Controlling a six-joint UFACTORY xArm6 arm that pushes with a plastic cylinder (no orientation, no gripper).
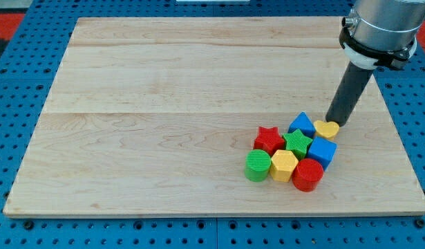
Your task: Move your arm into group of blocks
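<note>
A tight group of blocks lies at the board's lower right: a red star (pixel 269 139), a green star (pixel 297 142), a blue block (pixel 303 124), a yellow heart (pixel 327 129), a blue cube (pixel 323 151), a green cylinder (pixel 258 166), a yellow hexagon (pixel 284 165) and a red cylinder (pixel 308 175). My tip (pixel 334 122) stands at the group's upper right edge, touching or just behind the yellow heart. The dark rod rises from there to the arm's silver wrist (pixel 378 28) at the view's top right.
The wooden board (pixel 164 104) lies on a blue perforated table (pixel 12 124). The board's right edge runs close to the group, and its bottom edge is a short way below the red cylinder.
</note>
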